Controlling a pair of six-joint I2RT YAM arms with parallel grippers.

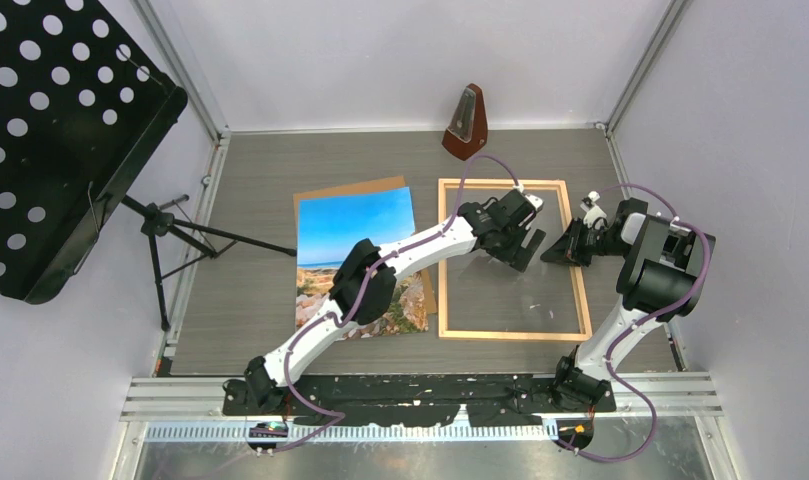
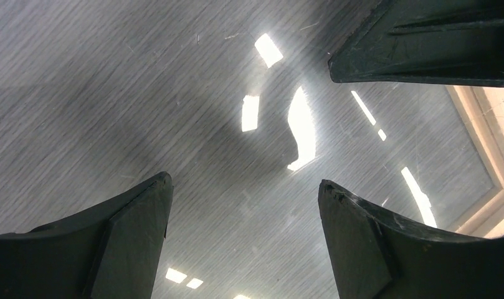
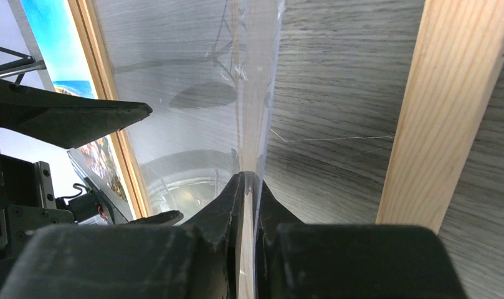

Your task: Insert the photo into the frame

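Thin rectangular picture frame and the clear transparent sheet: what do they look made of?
Thin rectangular picture frame: pale, unfinished-looking wood; grain lines visible. Clear sheet: transparent and glossy, likely acrylic, possibly glass; it mirrors lights and carries fine scratches.

The rectangular printed photo showed blue sky above tan rocks; the thin wooden frame was pale blond; the streaked tabletop was grey; the plastic sheet was clear.
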